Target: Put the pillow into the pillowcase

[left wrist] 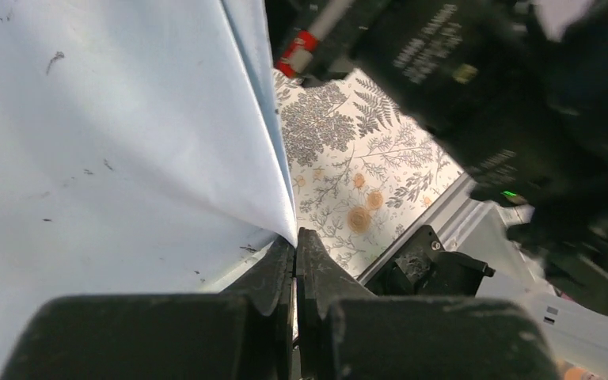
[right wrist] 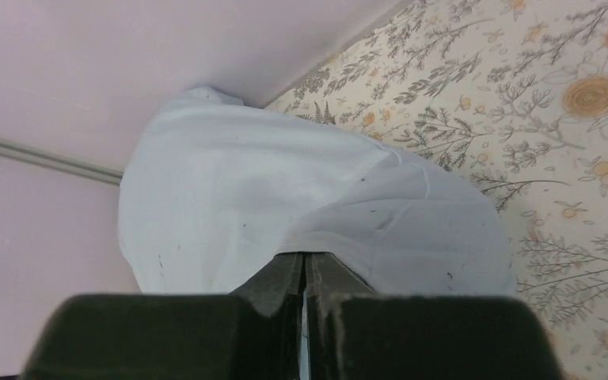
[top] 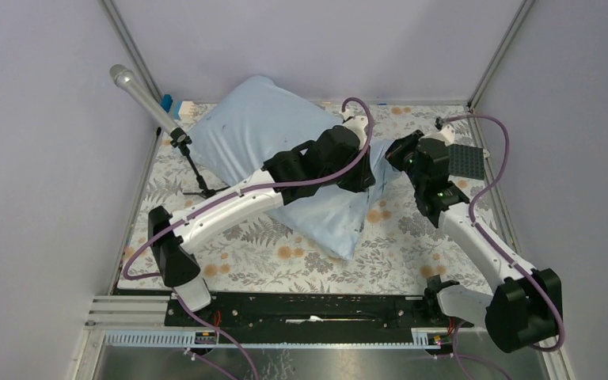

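Note:
The light-blue pillowcase [top: 269, 138] lies plump and bulging on the floral cloth, running from the back left toward the middle. No cream pillow shows in any view; it is hidden. My left gripper [top: 370, 179] reaches across the pillowcase to its right end. In the left wrist view that gripper [left wrist: 295, 237] is shut on an edge of the pillowcase [left wrist: 127, 119]. My right gripper [top: 389, 161] meets the same end from the right. Seen from the right wrist, this gripper [right wrist: 306, 257] is shut on a fold of the pillowcase [right wrist: 285, 182], and blue fabric shows between its fingers.
A grey cylinder [top: 138, 91] on a thin black stand [top: 198, 178] leans over the cloth's left side. A dark studded plate [top: 467, 162] lies at the back right. White walls and metal rails enclose the floral cloth [top: 412, 237]. The right arm [left wrist: 507, 103] hangs close to the right of the left gripper.

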Robot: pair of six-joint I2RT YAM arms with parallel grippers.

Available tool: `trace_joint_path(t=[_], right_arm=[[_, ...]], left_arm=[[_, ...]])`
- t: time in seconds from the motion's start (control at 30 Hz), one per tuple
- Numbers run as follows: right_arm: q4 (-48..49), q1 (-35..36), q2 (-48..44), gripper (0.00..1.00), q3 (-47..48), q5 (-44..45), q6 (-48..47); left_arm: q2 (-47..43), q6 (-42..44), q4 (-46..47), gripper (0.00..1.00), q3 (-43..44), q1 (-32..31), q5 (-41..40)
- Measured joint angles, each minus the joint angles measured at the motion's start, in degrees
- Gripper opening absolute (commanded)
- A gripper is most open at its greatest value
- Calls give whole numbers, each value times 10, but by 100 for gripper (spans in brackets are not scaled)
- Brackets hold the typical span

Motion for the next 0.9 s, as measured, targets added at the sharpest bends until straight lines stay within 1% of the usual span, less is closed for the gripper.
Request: trace_joint_path(t=[0.07, 0.1, 0.17, 0.2, 0.27, 0.3, 0.4, 0.57, 0.7, 0.8, 0.9], right_arm=[[51, -10, 20, 1, -26, -11, 27], [71, -12, 32, 9, -37, -16, 38], [117, -14, 61, 33, -64, -33, 56], [133, -15, 74, 43, -79, -42, 64], [148, -15, 83, 57, -106, -56, 75], [151, -16, 79, 61, -116, -62, 77], [145, -16, 44, 67, -129, -65, 76], [93, -16, -69, 68, -134, -61, 60], [9, -16, -167, 69, -143, -31, 36], [-54, -16, -220, 68, -153, 1, 19], [-114, -17, -249, 73, -156, 45, 0]], left_arm=[[0, -2, 7, 0, -2, -3, 2], [0, -2, 9, 0, -3, -4, 3], [-1, -4, 18, 0, -8, -5, 11], [-1, -6, 20, 0, -9, -5, 16], [0, -9, 28, 0, -10, -5, 21], [0, -12, 32, 0, -10, -4, 24], [9, -20, 55, 0, -10, 2, 40], [52, -32, 82, 0, -10, 14, 68], [76, -37, 83, 0, -11, 20, 87], [77, -38, 85, 0, -18, 19, 100], [77, -39, 93, 0, -29, 19, 113]])
